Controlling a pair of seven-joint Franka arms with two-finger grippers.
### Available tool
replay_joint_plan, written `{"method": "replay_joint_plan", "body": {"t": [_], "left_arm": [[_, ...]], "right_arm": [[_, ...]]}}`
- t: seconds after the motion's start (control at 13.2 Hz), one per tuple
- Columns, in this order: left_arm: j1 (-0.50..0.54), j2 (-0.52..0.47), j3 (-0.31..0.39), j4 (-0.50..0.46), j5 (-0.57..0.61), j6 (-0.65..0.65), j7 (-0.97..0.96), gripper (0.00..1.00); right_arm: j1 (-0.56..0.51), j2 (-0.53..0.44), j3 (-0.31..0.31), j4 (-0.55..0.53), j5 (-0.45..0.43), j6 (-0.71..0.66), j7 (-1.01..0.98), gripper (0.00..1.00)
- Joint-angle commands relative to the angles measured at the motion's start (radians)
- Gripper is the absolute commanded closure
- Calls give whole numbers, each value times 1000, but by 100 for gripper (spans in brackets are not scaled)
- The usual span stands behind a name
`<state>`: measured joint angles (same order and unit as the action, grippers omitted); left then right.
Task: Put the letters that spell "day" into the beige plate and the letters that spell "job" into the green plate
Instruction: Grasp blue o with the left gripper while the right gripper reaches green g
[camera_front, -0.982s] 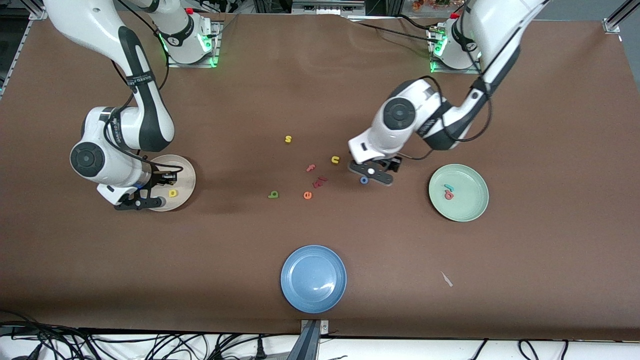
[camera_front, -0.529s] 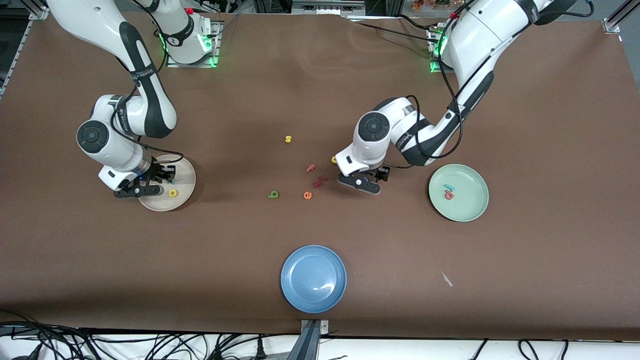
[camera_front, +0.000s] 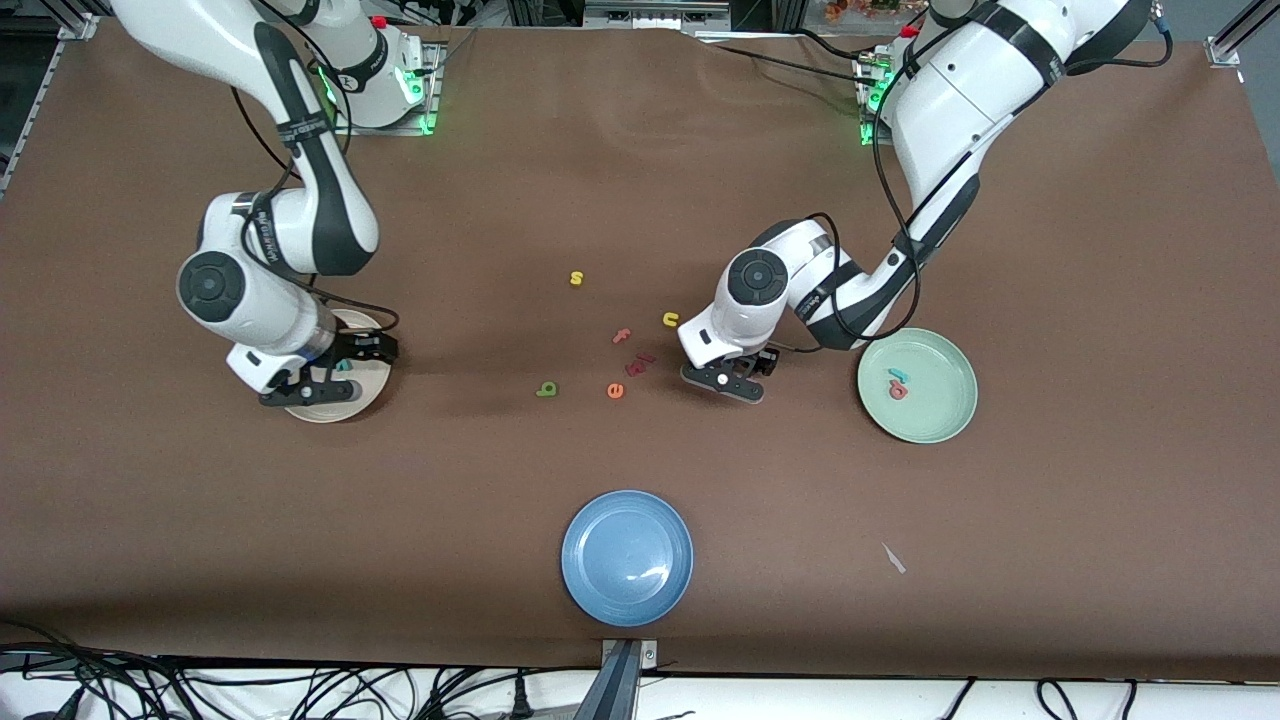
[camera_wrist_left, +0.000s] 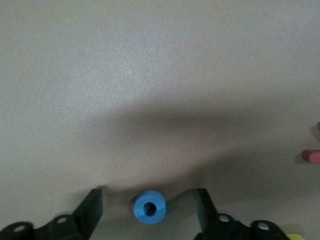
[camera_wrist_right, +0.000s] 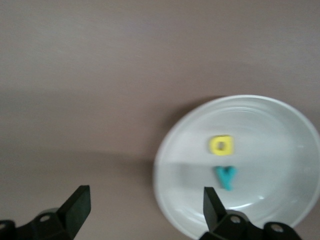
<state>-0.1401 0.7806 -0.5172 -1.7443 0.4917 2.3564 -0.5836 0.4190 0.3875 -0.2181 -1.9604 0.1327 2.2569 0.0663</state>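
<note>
The blue "o" (camera_wrist_left: 149, 207) lies flat on the table between the fingers of my left gripper (camera_wrist_left: 148, 210), which is open, with a gap on each side. In the front view this gripper (camera_front: 735, 378) hides it. The green plate (camera_front: 940, 420) holds the teal "j" (camera_front: 897, 375) and salmon "b" (camera_front: 898, 390). My right gripper (camera_wrist_right: 145, 205) is open and empty over the rim of the beige plate (camera_wrist_right: 172, 200), where the yellow "a" (camera_wrist_right: 221, 145) and teal "y" (camera_wrist_right: 226, 176) lie. The olive "d" (camera_front: 546, 389) rests mid-table.
Loose letters lie mid-table: a yellow "s" (camera_front: 576, 278), a yellow "u" (camera_front: 670, 319), a pink "f" (camera_front: 622, 336), dark red pieces (camera_front: 640, 363) and an orange "e" (camera_front: 615, 390). A blue plate (camera_front: 627, 557) sits nearest the front camera.
My right gripper opened, leaving the teal "y" in the beige plate, and shifted toward the table's middle. My left gripper came down around the blue "o", its fingers drawing slightly inward.
</note>
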Motion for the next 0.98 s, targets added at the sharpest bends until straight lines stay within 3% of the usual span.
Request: {"method": "replay_joint_plan", "body": {"t": [0.0,0.45,0.68,0.83,0.91], "left_arm": [[-9,-3,2,6,33,-9,-18,23],[-4,-20,-3,-37,31,-17,-18,43],[-4,-34,-4,-35,31,-55,-18,74],[-3,-41,-6,-32,31,-57,-16,89],[-3,-50,-6,-32,31,-60,-15,92]], "right_arm": [[0,77,69,99,18,-25,154,0],[6,215,203,264,16,-13,423,0],[64,280,214,336,12,-11,550,0],[89,309,214,359,5,12,589,0],[90,323,214,367,5,19,595,0]]}}
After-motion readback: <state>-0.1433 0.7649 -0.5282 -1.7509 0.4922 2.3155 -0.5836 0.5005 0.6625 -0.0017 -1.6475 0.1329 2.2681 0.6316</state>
